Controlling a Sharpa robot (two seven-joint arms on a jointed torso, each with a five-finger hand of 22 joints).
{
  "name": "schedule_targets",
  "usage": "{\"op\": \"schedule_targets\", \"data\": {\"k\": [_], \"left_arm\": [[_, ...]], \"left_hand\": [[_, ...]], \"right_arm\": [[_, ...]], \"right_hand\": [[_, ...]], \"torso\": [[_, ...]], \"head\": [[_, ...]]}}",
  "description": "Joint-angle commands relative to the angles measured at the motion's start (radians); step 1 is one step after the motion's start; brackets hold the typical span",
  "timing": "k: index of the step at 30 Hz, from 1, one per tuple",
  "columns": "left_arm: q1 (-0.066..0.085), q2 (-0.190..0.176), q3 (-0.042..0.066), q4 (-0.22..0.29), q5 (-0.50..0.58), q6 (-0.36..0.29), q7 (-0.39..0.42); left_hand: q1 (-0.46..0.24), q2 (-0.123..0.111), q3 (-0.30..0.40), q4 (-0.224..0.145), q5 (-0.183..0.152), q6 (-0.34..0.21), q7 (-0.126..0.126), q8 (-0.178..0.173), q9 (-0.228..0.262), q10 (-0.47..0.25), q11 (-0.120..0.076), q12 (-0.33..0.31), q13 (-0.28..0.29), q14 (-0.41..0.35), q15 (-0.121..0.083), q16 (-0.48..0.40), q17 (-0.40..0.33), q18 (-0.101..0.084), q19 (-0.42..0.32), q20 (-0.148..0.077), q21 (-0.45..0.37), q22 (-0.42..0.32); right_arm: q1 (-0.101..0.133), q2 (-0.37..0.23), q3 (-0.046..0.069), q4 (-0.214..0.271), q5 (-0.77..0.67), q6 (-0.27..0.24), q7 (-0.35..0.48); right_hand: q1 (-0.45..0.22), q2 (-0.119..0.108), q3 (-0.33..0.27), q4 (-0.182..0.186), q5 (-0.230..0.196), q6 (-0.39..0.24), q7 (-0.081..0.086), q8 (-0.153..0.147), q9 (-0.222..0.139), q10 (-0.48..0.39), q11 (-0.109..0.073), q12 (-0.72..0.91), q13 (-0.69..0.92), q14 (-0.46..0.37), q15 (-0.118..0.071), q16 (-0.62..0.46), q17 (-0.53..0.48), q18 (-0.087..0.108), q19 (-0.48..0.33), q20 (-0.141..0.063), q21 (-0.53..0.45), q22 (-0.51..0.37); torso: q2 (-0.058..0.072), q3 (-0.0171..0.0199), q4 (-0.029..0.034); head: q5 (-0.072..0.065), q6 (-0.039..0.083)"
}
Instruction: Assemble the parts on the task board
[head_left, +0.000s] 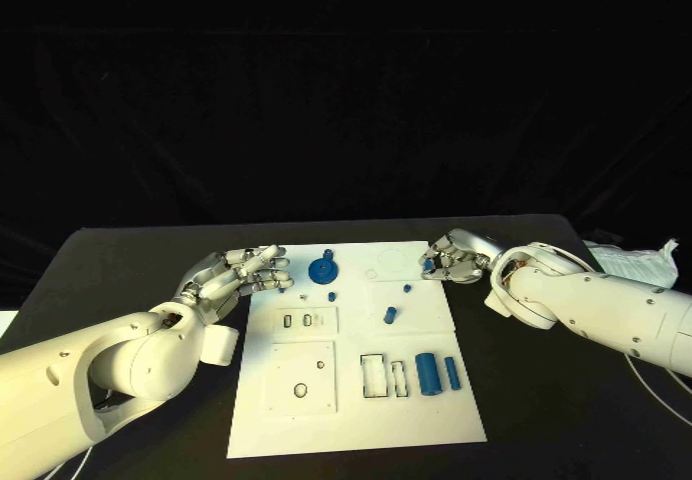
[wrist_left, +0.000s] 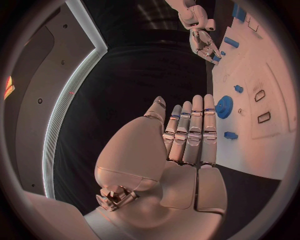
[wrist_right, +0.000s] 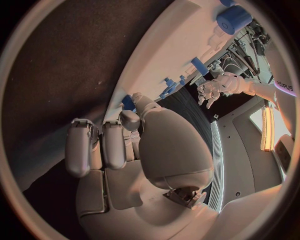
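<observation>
The white rectangular task board (head_left: 361, 400) lies mid-table between the two silver hands. The left hand (head_left: 238, 275) hovers at the board's left edge with fingers straight, spread and empty, just beside a round blue gear-like part (head_left: 323, 269). The right hand (head_left: 454, 260), fingers curled, sits at the board's far right corner; it is closing on a small blue part. Two blue cylinders (head_left: 437, 373) lie on the board's near right area.

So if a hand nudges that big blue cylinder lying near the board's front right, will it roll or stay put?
The big blue cylinder lies on its side on the smooth white task board, so it would probably roll sideways when nudged. It looks like rigid plastic, likely light, and may slip if pinched across its round body.
</observation>
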Motion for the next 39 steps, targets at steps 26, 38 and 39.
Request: {"op": "schedule_targets", "data": {"k": [26,38,39], "left_arm": [[0.0,0.004,0.0,0.005,0.001,0.015,-0.006],[0.0,0.012,0.0,0.004,0.001,0.015,-0.009],[0.0,0.012,0.0,0.003,0.001,0.012,-0.008]], "left_hand": [[0.0,0.004,0.0,-0.002,0.004,-0.002,0.002,-0.006,-0.001,0.001,0.003,-0.004,-0.002,0.0,-0.001,-0.008,-0.002,0.011,-0.004,0.004,-0.004,-0.002],[0.003,0.005,0.002,-0.005,0.004,-0.002,0.001,-0.006,-0.001,0.001,0.003,-0.004,-0.002,0.002,-0.001,-0.01,-0.003,0.011,-0.003,0.004,-0.005,-0.003],[0.003,0.005,0.002,-0.005,0.004,-0.002,0.001,-0.006,-0.001,0.001,0.003,-0.004,-0.002,0.002,-0.001,-0.01,-0.003,0.011,-0.003,0.004,-0.005,-0.003]], "right_arm": [[0.007,-0.018,0.0,0.102,0.099,-0.022,-0.045],[0.031,0.001,0.002,0.212,0.016,-0.032,-0.177],[0.032,0.006,0.002,0.221,0.008,-0.032,-0.201]], "right_hand": [[0.003,0.06,0.068,-0.015,-0.006,-0.028,0.008,-0.005,0.014,-0.057,-0.003,-0.098,-0.073,0.041,-0.007,-0.028,-0.029,-0.013,-0.02,-0.009,-0.014,-0.042],[0.003,0.055,0.079,-0.024,-0.015,-0.023,0.006,-0.003,0.017,-0.055,-0.004,-0.103,-0.078,0.037,-0.006,-0.044,-0.046,-0.01,-0.025,-0.007,-0.02,-0.053],[0.004,0.055,0.081,-0.025,-0.015,-0.023,0.006,-0.003,0.018,-0.057,-0.004,-0.107,-0.081,0.036,-0.006,-0.048,-0.05,-0.009,-0.027,-0.007,-0.022,-0.057]], "torso": [[-0.002,-0.0004,-0.0017],[-0.005,-0.0019,0.0009],[-0.005,-0.0017,0.0012]], "head": [[0.0,-0.001],[0.004,0.008],[0.006,0.008]]}}
